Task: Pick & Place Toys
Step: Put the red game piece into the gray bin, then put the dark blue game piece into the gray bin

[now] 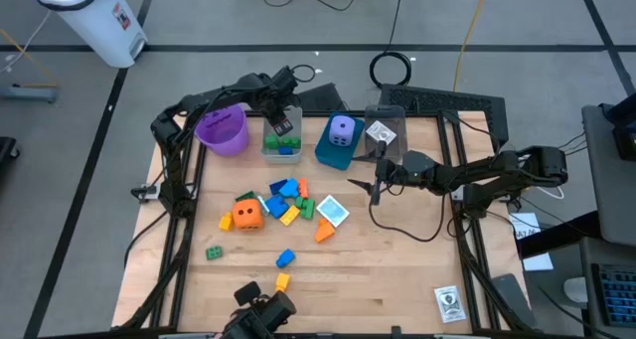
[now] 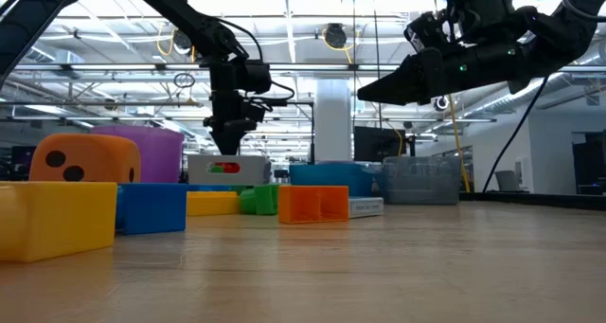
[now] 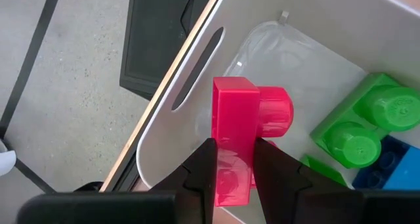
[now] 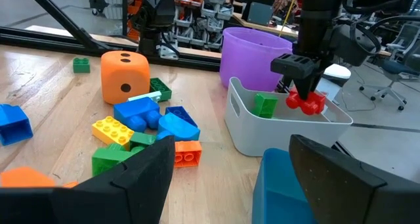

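Red brick (image 3: pixel 237 135) clamped in left pincer (image 3: pixel 230 168) over grey bin (image 1: pixel 281 146) — right pincer (image 1: pixel 375 185) apart.

Orange die left of brick pile (image 1: pixel 288 200), bins (image 1: pixel 282 143) behind.

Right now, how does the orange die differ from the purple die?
The orange die sits on the bare table among loose bricks; the purple die sits inside the blue bin. The orange die is close to the table's middle, the purple die at its far edge. Both are dotted cubes bigger than the bricks, and neither gripper holds them.
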You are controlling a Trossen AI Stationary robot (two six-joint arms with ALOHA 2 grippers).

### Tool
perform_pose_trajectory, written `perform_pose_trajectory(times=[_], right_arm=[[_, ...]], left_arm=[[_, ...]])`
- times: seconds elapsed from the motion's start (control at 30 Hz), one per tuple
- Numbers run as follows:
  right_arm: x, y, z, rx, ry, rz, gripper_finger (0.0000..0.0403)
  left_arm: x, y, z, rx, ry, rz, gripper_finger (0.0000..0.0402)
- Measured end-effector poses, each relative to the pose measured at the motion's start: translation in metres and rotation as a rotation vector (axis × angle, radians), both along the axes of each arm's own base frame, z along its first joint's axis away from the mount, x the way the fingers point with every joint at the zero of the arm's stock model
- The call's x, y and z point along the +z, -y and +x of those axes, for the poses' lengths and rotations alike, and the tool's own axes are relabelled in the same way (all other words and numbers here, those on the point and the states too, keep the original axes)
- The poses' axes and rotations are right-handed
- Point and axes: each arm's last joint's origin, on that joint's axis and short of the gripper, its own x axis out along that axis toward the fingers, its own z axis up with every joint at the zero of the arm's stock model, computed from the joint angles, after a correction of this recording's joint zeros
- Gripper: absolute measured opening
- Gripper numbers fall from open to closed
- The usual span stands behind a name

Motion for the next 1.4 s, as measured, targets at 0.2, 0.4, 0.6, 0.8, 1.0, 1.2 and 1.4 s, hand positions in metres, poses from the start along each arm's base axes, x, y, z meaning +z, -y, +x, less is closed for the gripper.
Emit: perform_pose_trajectory(times=[0.2, 0.4, 0.6, 0.8, 1.0, 1.2, 1.4], right_arm=[[0.0, 0.0, 0.0, 0.0, 0.0, 0.0, 0.0288], [0.0, 0.0, 0.0, 0.0, 0.0, 0.0, 0.0288], [0.0, 0.0, 0.0, 0.0, 0.0, 0.0, 0.0288], [0.0, 0.0, 0.0, 0.0, 0.0, 0.0, 0.0288], [0.0, 0.0, 0.0, 0.0, 0.0, 0.0, 0.0288], [0.0001, 0.0, 0.0, 0.0, 0.0, 0.0, 0.0288], [0.0, 0.0, 0.0, 0.0, 0.0, 0.0, 0.0288]], left_arm=[[0.0001, 0.0001, 0.0002, -0.005, 0.003, -0.001, 0.0088], [0.0, 0.0002, 0.0002, -0.005, 0.003, -0.003, 0.0088], [0.0001, 0.0002, 0.0002, -0.006, 0.003, -0.002, 0.0088], [0.0001, 0.0002, 0.0003, -0.009, 0.003, -0.002, 0.0082], [0.0001, 0.0001, 0.0004, 0.009, 0.01, -0.003, 0.0055], [0.0001, 0.0001, 0.0004, 0.015, 0.012, -0.004, 0.0127], [0.0001, 0.0001, 0.0004, 0.023, 0.015, -0.005, 0.0199]])
